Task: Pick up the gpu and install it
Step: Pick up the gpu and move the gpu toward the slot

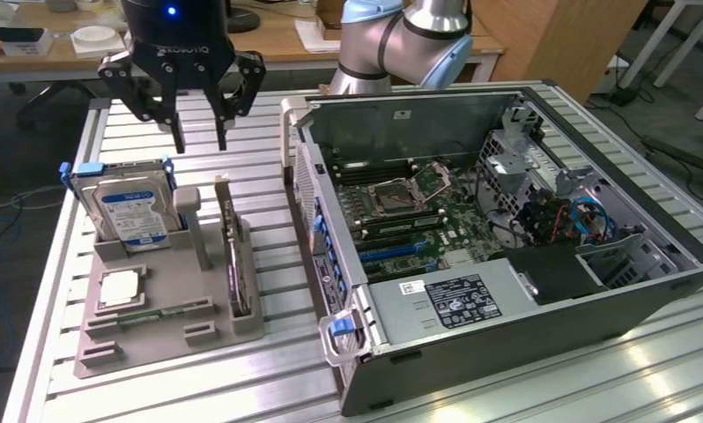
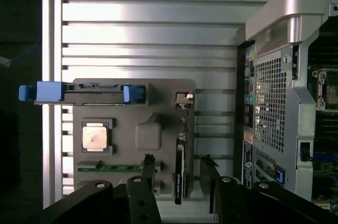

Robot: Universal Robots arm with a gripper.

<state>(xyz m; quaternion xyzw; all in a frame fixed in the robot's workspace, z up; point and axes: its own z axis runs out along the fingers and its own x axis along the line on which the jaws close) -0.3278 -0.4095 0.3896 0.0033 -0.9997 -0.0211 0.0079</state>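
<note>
Black-fingered gripper (image 1: 200,141) is hanging over the grey moulded parts tray (image 1: 164,339) — fingers spread, grasping nothing.
Thin, flat, dark gpu (image 1: 234,260) is standing on edge in the tray slot nearest the open metal computer case (image 1: 540,326) — a boxy silver hard drive (image 1: 129,207) and a square CPU chip (image 1: 119,288) are sitting alongside, all resting on the ribbed aluminium table (image 1: 270,388).
</note>
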